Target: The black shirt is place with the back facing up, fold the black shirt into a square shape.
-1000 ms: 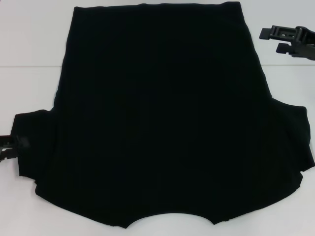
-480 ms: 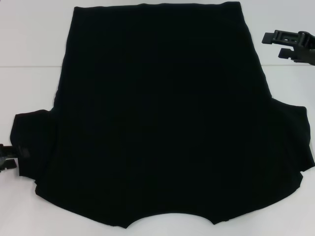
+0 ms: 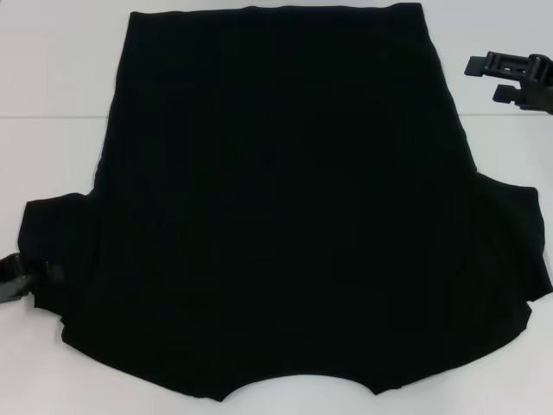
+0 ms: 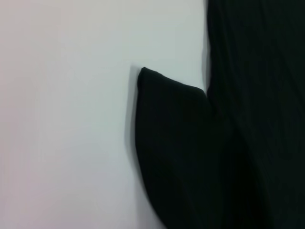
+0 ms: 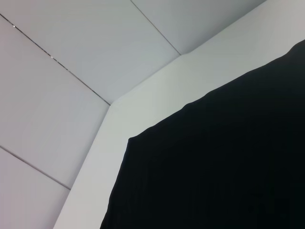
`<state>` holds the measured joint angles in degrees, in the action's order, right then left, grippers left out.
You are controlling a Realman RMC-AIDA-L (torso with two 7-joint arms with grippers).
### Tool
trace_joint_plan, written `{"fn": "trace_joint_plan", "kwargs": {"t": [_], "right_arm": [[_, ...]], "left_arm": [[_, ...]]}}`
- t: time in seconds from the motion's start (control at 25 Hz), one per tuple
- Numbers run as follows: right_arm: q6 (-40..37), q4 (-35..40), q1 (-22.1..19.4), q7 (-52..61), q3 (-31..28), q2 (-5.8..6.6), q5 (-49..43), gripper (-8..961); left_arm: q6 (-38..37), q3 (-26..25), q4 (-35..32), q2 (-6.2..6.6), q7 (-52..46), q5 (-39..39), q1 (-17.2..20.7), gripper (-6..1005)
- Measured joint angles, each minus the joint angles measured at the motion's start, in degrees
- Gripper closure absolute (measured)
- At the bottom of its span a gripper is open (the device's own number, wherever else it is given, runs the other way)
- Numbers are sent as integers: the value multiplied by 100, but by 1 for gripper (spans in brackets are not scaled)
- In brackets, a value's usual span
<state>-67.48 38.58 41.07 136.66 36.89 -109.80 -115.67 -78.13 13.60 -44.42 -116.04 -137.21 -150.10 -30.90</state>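
The black shirt (image 3: 285,199) lies spread flat on the white table (image 3: 52,104) with its plain back up, hem at the far side and collar cut-out at the near edge. Both short sleeves stick out sideways. My left gripper (image 3: 15,281) sits at the outer edge of the shirt's left sleeve (image 3: 56,259), low on the table and touching the cloth. The left wrist view shows that sleeve (image 4: 171,143) and the shirt's body (image 4: 257,95). My right gripper (image 3: 482,79) hovers open beside the far right corner of the shirt, apart from it. The right wrist view shows the shirt's far left corner.
Bare white tabletop borders the shirt on the left (image 4: 66,119) and at the far right. The table's edge (image 5: 143,95) runs close behind the shirt's hem, with pale panelled surface (image 5: 71,47) beyond it.
My right gripper has drifted slightly right, away from the shirt. My left gripper has slid lower along the left sleeve's edge and tilted. The shirt has not moved.
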Motion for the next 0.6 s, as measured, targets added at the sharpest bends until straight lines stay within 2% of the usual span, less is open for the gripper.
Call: {"fn": "trace_joint_plan", "kwargs": {"t": [0.16,0.24,0.44,0.6], "right_arm": [[-2,0,1,1,-7,2,1,88],[-2,0,2,1,-9,2,1,89],[-18,0,-3,1,-32,2,1,93],[-22,0,-21,1,-45,3,6,95]], "left_arm": [[0,2,2,10,-29,-1,-19,564],[-1,2,-1,14,-52,-3,-20,787],[-11,39,-1,17,-60,-5,-29,995],[-48,138,-15,19,-60,-5,-38,996]]}}
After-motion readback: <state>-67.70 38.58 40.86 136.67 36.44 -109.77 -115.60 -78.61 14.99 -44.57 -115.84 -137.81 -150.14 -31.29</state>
